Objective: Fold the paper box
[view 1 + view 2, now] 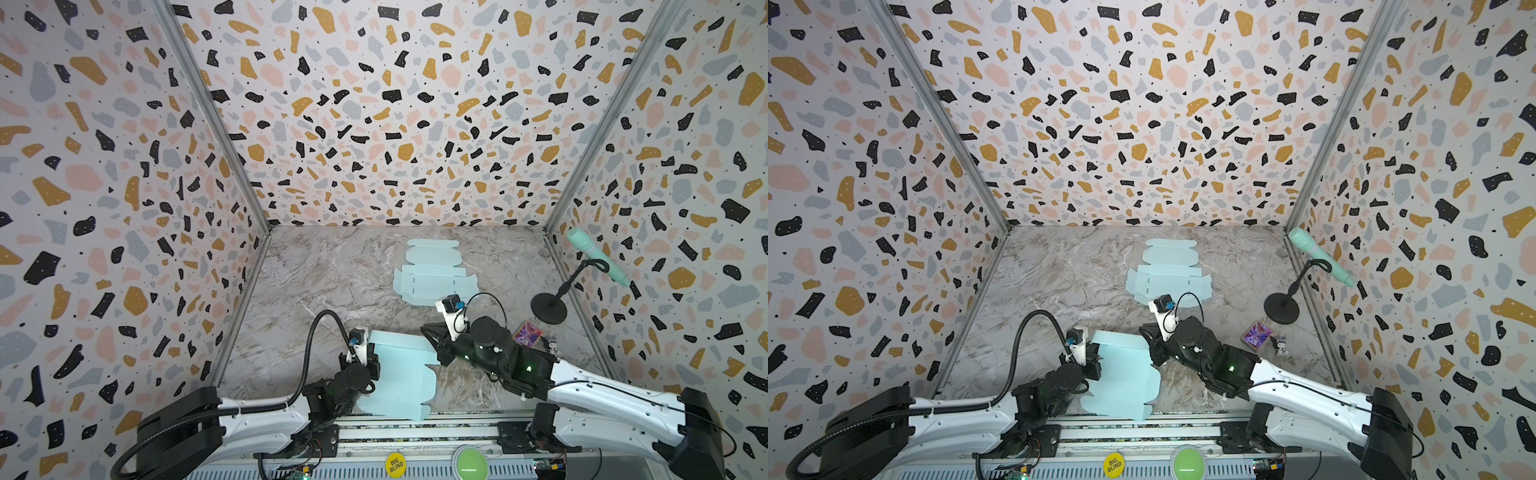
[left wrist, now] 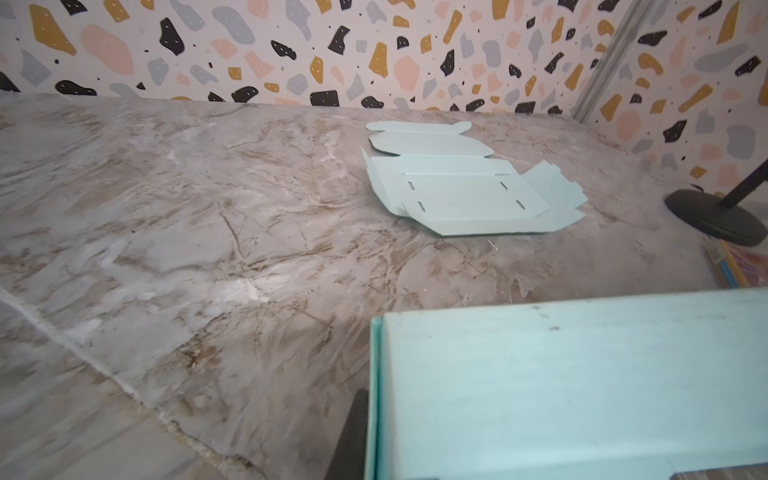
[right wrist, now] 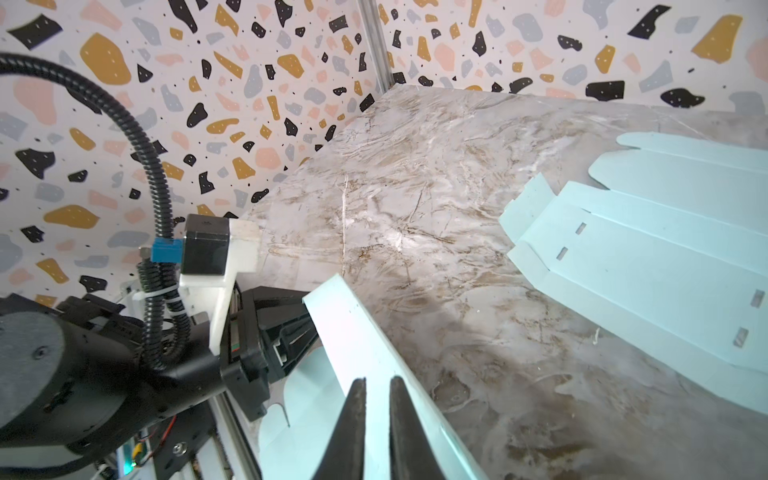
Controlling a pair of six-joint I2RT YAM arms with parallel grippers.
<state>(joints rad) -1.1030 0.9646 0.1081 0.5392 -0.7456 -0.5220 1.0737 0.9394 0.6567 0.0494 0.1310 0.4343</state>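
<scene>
A light blue paper box point(image 1: 401, 376) point(image 1: 1121, 378), partly folded, lies at the table's front middle with one flap point(image 3: 361, 328) raised. My left gripper point(image 1: 371, 360) point(image 1: 1094, 362) is shut on the box's left edge. In the left wrist view one dark finger point(image 2: 353, 436) shows beside the upright panel point(image 2: 582, 395), which hides the other finger. My right gripper point(image 1: 430, 343) point(image 1: 1150, 345) point(image 3: 377, 380) is at the box's right far corner. Its fingers stand almost together over the raised flap, and I see nothing clamped between them.
A second flat blue box sheet point(image 1: 434, 278) point(image 1: 1167, 278) point(image 2: 457, 191) point(image 3: 644, 270) lies toward the back. A mint microphone point(image 1: 598, 257) on a black stand point(image 1: 548, 307) stands at the right wall. A purple card point(image 1: 528, 332) and small figurine point(image 1: 550, 343) lie by it.
</scene>
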